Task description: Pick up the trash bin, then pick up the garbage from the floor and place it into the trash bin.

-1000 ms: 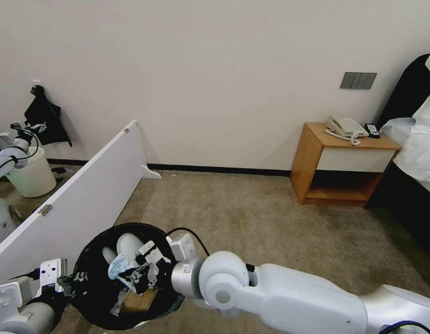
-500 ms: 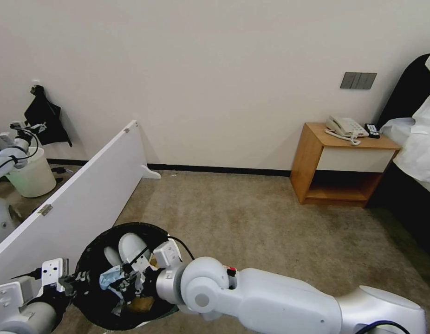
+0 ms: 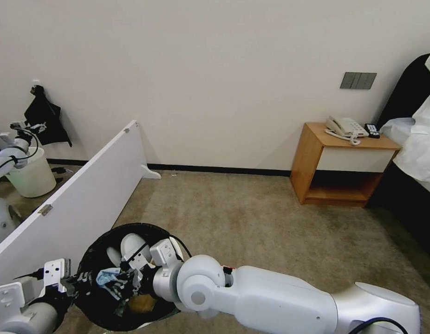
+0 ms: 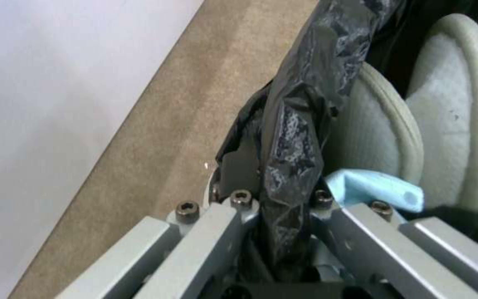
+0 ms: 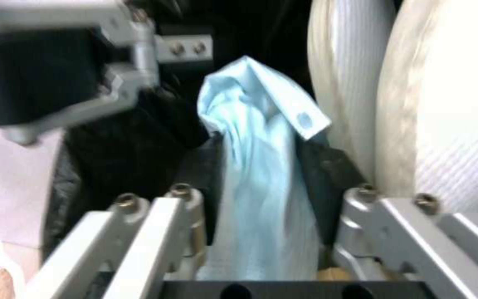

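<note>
Trash bin [image 3: 92, 260], lined with its crinkly black bag, hangs low in the head view above the carpet [image 3: 252, 222], held at its near-left rim by the left gripper [image 3: 72, 284]. In the left wrist view that gripper's [image 4: 283, 216] jaws are clamped on a fold of the black bag [image 4: 300, 137] at the rim, with the white panel [image 3: 80, 195] just outside it. Just past those jaws, inside the bin, stand two white slippers [image 4: 460, 108] on edge, side by side, with a corner of the pale-blue mask [image 4: 377, 191] beside the gripper. To the right of the left gripper, the right gripper [image 3: 124, 284] reaches down into the bin's mouth. The right wrist view shows its [image 5: 264, 232] fingers opening around the pale-blue mask [image 5: 261, 166], which sticks up between them, the slippers [image 5: 416, 104] touching or nearly touching it on one side and the left gripper [image 5: 123, 70] farther off across the bin. Under the right gripper lies something brown [image 3: 141, 304] in the bin's bottom. Well beyond the right arm, a wooden nightstand [image 3: 345, 162] stands against the wall with a telephone [image 3: 346, 126] on it
</note>
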`<state>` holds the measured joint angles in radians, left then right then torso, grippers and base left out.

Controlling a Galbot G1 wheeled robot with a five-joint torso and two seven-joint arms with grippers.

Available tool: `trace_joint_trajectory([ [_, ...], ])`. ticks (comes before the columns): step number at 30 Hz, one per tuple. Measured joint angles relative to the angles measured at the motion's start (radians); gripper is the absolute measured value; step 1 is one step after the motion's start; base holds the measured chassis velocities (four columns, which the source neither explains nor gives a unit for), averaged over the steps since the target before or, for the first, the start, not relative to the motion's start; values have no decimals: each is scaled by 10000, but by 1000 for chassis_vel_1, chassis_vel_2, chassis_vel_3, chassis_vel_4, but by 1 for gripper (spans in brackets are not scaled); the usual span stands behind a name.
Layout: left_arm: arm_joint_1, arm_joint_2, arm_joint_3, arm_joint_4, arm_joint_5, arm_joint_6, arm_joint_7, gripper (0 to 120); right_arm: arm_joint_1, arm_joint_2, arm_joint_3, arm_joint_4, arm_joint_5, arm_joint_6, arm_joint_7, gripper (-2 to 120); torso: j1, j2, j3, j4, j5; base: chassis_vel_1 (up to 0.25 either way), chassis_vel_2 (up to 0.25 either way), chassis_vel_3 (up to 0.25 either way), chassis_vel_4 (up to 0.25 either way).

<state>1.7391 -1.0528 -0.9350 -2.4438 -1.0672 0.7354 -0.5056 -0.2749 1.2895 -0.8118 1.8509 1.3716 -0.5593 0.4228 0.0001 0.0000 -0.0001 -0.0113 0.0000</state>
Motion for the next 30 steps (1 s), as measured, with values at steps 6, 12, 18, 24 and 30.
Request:
trace_joint_trajectory([
  [6, -27, 2, -56, 60, -46, 0, 7, 3, 128, -125, 221, 279, -20, -34, -218, 64, 0, 0, 0, 1, 0, 0, 0, 0, 0],
  [12, -93, 1, -72, 161, -102, 0, 12, 3, 144, -443, 368, 741, -47, -32, -288, 83, 0, -1, 0, 0, 1, 0, 0, 0, 0],
  [18, -196, -1, -69, 277, -152, 0, 24, 3, 82, -822, 480, 1179, -56, -44, -329, 99, 0, 0, 0, -1, 1, 0, 0, 0, 0],
  [24, -200, 70, -105, 313, -204, 0, 39, 3, 129, -930, 482, 1333, -44, -57, -338, 100, 0, 0, 0, 0, 1, 0, 0, 0, 0],
  [30, -175, 93, -139, 351, -228, 0, 50, 3, 206, -1125, 538, 1573, -15, -65, -326, 100, 0, 0, 0, 0, 1, 0, 0, 0, 0],
])
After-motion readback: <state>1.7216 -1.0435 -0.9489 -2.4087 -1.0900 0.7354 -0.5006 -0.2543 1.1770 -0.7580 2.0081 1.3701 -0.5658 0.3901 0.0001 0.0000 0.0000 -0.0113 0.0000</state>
